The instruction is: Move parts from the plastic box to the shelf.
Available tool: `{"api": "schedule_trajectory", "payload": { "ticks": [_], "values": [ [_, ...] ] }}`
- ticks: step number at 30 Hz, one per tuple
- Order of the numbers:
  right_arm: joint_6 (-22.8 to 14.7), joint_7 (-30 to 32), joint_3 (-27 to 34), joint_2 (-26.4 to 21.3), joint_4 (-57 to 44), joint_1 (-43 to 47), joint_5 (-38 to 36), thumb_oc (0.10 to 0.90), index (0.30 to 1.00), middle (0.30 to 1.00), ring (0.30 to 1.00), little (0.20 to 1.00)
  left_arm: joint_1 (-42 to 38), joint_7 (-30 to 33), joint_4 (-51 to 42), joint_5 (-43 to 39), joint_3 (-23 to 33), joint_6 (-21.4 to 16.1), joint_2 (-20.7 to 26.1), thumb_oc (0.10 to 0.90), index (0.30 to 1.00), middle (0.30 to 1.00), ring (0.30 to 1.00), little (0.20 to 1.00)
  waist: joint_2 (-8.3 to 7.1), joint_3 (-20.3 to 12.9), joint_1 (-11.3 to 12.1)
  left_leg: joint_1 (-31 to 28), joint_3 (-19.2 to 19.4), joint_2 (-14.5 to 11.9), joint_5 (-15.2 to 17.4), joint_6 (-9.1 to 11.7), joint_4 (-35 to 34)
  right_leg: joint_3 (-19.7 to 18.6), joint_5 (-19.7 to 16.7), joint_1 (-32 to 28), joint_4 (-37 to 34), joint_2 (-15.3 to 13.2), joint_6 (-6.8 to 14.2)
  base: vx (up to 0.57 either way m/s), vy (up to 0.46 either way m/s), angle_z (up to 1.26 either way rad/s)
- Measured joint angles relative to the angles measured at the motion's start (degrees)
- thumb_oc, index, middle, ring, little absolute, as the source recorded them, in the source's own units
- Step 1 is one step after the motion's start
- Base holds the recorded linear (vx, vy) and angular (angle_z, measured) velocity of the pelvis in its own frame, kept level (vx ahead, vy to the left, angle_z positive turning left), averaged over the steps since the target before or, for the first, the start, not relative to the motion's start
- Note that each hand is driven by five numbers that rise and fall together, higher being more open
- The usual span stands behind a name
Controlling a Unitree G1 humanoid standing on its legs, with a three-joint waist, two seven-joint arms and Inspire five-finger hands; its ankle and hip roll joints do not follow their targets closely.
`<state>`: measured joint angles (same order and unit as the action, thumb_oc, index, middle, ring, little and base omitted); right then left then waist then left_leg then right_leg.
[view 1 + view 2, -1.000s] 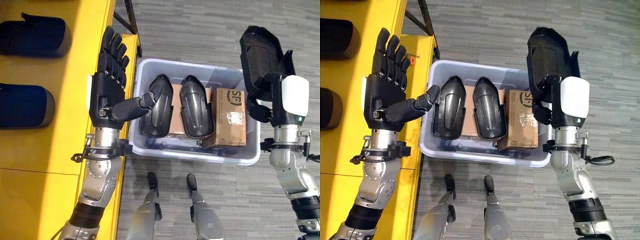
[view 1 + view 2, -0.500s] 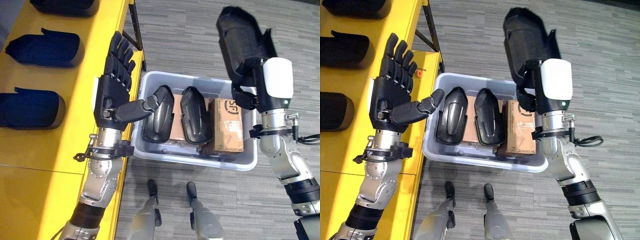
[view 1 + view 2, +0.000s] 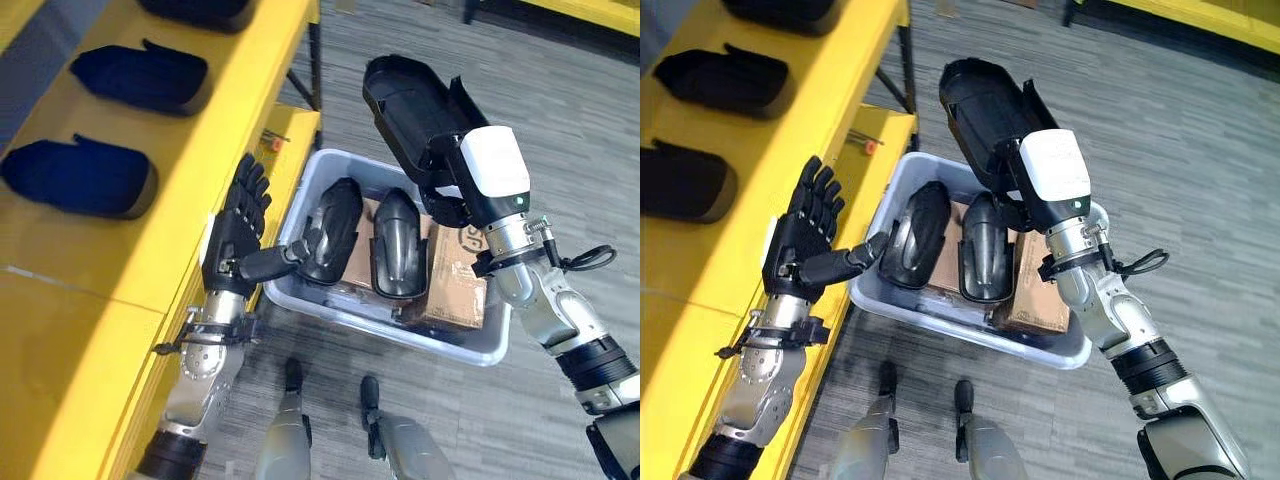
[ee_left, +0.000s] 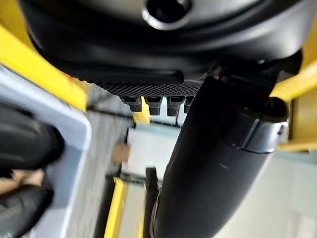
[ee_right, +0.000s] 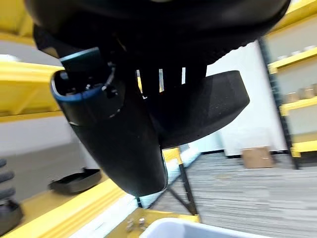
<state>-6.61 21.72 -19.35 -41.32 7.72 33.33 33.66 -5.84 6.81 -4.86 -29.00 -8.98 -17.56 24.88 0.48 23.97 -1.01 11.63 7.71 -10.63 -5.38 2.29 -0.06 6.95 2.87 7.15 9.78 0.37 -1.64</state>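
Right wrist view shows the right hand (image 5: 148, 59) gripping a part (image 5: 208, 111); eye views show the left hand (image 3: 235, 250) open (beside the box (image 3: 330, 310)).

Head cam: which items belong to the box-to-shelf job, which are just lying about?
Job:
- black part held in right hand
- two black parts in plastic box
- yellow shelf
- left hand, open

Lying about:
- cardboard box in the plastic box

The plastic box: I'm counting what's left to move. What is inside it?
Inside the plastic box lie two black parts on cardboard boxes. Whatever lies beneath them is covered.
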Motion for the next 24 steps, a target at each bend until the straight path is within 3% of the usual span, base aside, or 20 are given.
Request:
{"api": "schedule_trajectory", "payload": {
  "ticks": [2, 3, 5, 6, 8, 9, 10, 11, 12, 13, 14, 15, 16, 19, 21, 24],
  "values": [
    [-0.2, 0.0, 0.6, -0.2, -0.5, -0.9, 0.0, 0.400, 0.300, 0.300, 0.300, 0.300, 0.3, -0.3, 0.0, 0.0, -0.1, 0.1, 0.4, 0.900, 1.000, 1.000, 1.000, 1.000, 0.13, -0.1, -0.1, 0.8, 6.4, 0.0, 7.6, -2.5, 1.9, 3.2, 1.8, 1.4, 4.0, -3.2, -1.6, -0.13, -0.082, 0.91],
    [-0.3, 0.0, 2.0, -0.3, -0.8, -2.6, 0.1, 0.400, 0.300, 0.300, 0.300, 0.300, -0.2, -0.6, 0.2, 0.0, -0.5, 0.1, 0.3, 0.900, 1.000, 1.000, 1.000, 1.000, -0.17, -0.2, -0.5, 2.5, 8.2, 0.2, 8.7, -4.4, 6.7, 5.8, 2.5, 1.3, 4.4, -5.9, -1.9, -0.08, -0.035, 1.08],
    [-0.1, 0.0, 2.6, -0.7, -0.9, -3.9, 0.1, 0.400, 0.300, 0.300, 0.300, 0.300, -0.4, -1.2, 0.2, 0.0, -0.5, 0.1, 0.4, 0.900, 1.000, 1.000, 1.000, 1.000, -0.49, -0.9, -0.7, 2.9, 7.5, -0.4, 6.9, -1.5, 11.2, 6.9, 2.5, 1.6, 4.1, -9.2, -1.6, -0.05, -0.001, 0.86],
    [-0.3, 0.0, 4.5, -0.8, -1.3, -5.3, 0.2, 0.400, 0.300, 0.300, 0.300, 0.300, -0.9, -1.3, 0.3, 0.1, -0.5, 0.1, -0.6, 0.900, 1.000, 1.000, 1.000, 1.000, 0.32, -1.5, -2.1, 2.7, 8.7, -2.4, 6.3, 0.3, 15.5, 10.1, 2.3, 0.4, 3.2, -11.1, -1.2, 0.01, 0.071, 0.92],
    [0.4, 0.0, 7.6, -1.2, -1.5, -8.7, 0.1, 0.400, 0.300, 0.300, 0.300, 0.300, -1.9, -1.7, 0.4, 0.1, -1.0, 0.0, -2.3, 0.900, 1.000, 1.000, 1.000, 1.000, 1.70, -2.4, -3.2, -1.1, 8.8, -5.0, 5.8, 1.6, 19.2, 12.6, 2.2, -1.5, 3.4, -13.4, -1.1, 0.00, 0.110, 1.03],
    [0.8, 0.1, 8.3, -1.5, -1.5, -9.6, 0.0, 0.400, 0.300, 0.300, 0.300, 0.300, -2.1, -2.3, 0.5, 0.1, -1.1, 0.0, -2.7, 0.900, 1.000, 1.000, 1.000, 1.000, 2.97, -3.2, -3.8, -2.8, 8.3, -5.4, 4.6, 1.4, 18.7, 13.3, 2.2, -1.6, 4.1, -13.8, -1.0, -0.01, 0.195, 0.86],
    [1.2, 0.2, 9.8, -2.5, -1.4, -11.5, 0.0, 0.400, 0.300, 0.300, 0.300, 0.300, -2.4, -2.5, 0.7, 0.1, -2.3, 0.0, -3.7, 0.900, 1.000, 1.000, 1.000, 1.000, 5.69, -4.8, -4.0, -5.6, 8.6, -4.8, -3.4, -1.3, 14.5, 14.6, 2.3, -1.0, 7.0, -14.4, -0.9, 0.02, 0.269, 1.22],
    [2.1, 0.9, 11.9, -2.1, -1.6, -14.2, 0.0, 0.400, 0.300, 0.300, 0.300, 0.300, -2.8, -2.6, 1.1, 0.1, -4.3, 0.1, -3.9, 0.900, 1.000, 1.000, 1.000, 1.000, 6.97, -5.8, -6.0, -7.0, 9.9, -3.5, -2.7, -0.9, 9.3, 17.1, 2.2, -1.1, 9.7, -16.0, -0.9, 0.09, 0.226, 1.39],
    [3.0, 1.3, 12.3, -2.3, -1.6, -15.2, -0.1, 0.400, 0.300, 0.300, 0.300, 0.300, -3.1, -2.9, 0.7, 0.1, -5.3, 0.0, -4.0, 0.900, 1.000, 1.000, 1.000, 1.000, 7.28, -6.2, -7.2, -9.2, 10.1, -2.2, -3.6, -1.7, 5.0, 17.5, 2.2, 0.7, 14.8, -17.5, -0.7, 0.10, 0.188, 1.36],
    [3.0, 1.3, 12.1, -2.2, -1.6, -15.3, 0.0, 0.400, 0.300, 0.300, 0.300, 0.300, -2.7, -2.9, 0.3, 0.1, -5.5, -0.1, -3.8, 0.900, 1.000, 1.000, 1.000, 1.000, 7.83, -6.9, -6.8, -9.7, 9.2, -1.6, -3.2, -1.4, 1.9, 15.2, 5.0, 5.8, 19.4, -18.1, 1.8, 0.06, 0.199, 0.85],
    [2.9, 1.3, 11.8, -1.1, -1.7, -15.4, 0.0, 0.400, 0.300, 0.300, 0.300, 0.300, -2.2, -2.8, 0.2, 0.0, -5.1, -0.1, -3.0, 0.900, 1.000, 1.000, 1.000, 1.000, 7.07, -7.9, -6.3, -9.4, 9.0, -1.2, -3.2, -1.4, 0.1, 13.6, 4.1, 6.1, 11.0, -15.9, 1.8, 0.04, 0.194, 0.59],
    [2.7, 1.3, 11.6, -0.6, -1.7, -15.5, 0.0, 0.400, 0.300, 0.300, 0.300, 0.300, -2.2, -2.7, 0.4, 0.0, -4.8, 0.0, -2.2, 0.900, 1.000, 1.000, 1.000, 1.000, 5.25, -8.3, -5.6, -9.3, 8.9, 0.0, -3.1, -1.2, -0.5, 13.1, 0.5, 5.6, 5.8, -15.4, 1.1, 0.01, 0.147, 0.70],
    [2.6, 1.4, 11.8, -0.6, -1.1, -15.7, 0.0, 0.400, 0.300, 0.300, 0.300, 0.300, -2.2, -2.7, 1.5, 0.0, -4.8, 0.2, -2.6, 0.900, 1.000, 1.000, 1.000, 1.000, 5.07, -8.4, -4.9, -9.2, 8.7, 0.3, -2.7, -0.7, -0.5, 13.1, -2.8, 4.4, 4.0, -15.7, 5.0, 0.05, 0.178, 0.60],
    [2.4, 1.3, 11.7, -0.2, -1.0, -15.7, 0.0, 0.400, 0.300, 0.300, 0.300, 0.300, -0.8, -2.6, 1.5, 0.0, -4.6, 0.3, -2.5, 0.900, 1.000, 1.000, 1.000, 1.000, 5.10, -8.4, -3.0, -8.9, 9.0, 0.1, -2.1, 0.2, -0.8, 14.9, -3.0, 3.5, 3.2, -15.5, 4.9, 0.05, 0.206, 0.32],
    [2.4, 1.3, 11.6, 0.2, -1.0, -15.8, 0.0, 0.400, 0.300, 0.300, 0.300, 0.300, -0.4, -2.6, 1.5, 0.0, -4.5, 0.2, -2.6, 0.900, 1.000, 1.000, 1.000, 1.000, 5.11, -8.4, -2.8, -8.9, 8.8, 0.3, -1.0, 1.7, -1.3, 15.8, -3.3, 3.2, 3.1, -15.1, 5.3, 0.03, 0.161, 0.23],
    [2.4, 1.2, 11.6, 0.6, -1.0, -16.0, 0.0, 0.400, 0.300, 0.300, 0.300, 0.300, 0.8, -2.8, 1.5, 0.1, -4.4, 0.2, -2.8, 0.900, 1.000, 1.000, 1.000, 1.000, 4.98, -8.4, -2.2, -9.0, 8.8, 1.3, 0.1, 2.2, -1.5, 16.1, -4.5, 2.1, 1.6, -15.9, 6.4, 0.04, 0.135, 0.14]
  ]
}}
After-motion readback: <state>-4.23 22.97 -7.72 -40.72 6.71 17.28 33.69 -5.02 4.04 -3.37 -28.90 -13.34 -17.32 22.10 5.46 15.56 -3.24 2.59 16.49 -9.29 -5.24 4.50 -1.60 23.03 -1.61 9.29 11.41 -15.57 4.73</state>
